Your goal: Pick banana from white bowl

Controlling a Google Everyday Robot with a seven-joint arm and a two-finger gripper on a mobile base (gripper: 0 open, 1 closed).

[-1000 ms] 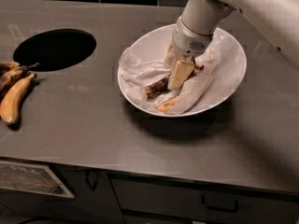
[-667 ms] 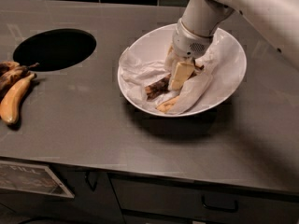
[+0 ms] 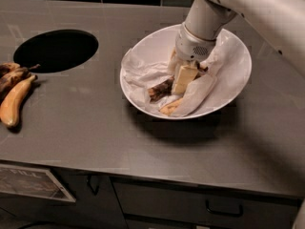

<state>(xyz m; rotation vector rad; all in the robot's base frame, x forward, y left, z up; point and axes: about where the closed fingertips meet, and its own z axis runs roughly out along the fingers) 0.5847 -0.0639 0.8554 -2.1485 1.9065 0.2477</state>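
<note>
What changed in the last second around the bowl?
Nothing visibly changed. The gripper remains low inside the wide white ceramic bowl, at the slim black-brown banana lying on crumpled white paper. The bunch of yellow-brown bananas at the left edge and the round dark hole in the grey counter are where they were.

Slim blackened banana [image 3: 160, 88] lying in white bowl [image 3: 150, 47], gripper [image 3: 185, 76] inside bowl
</note>
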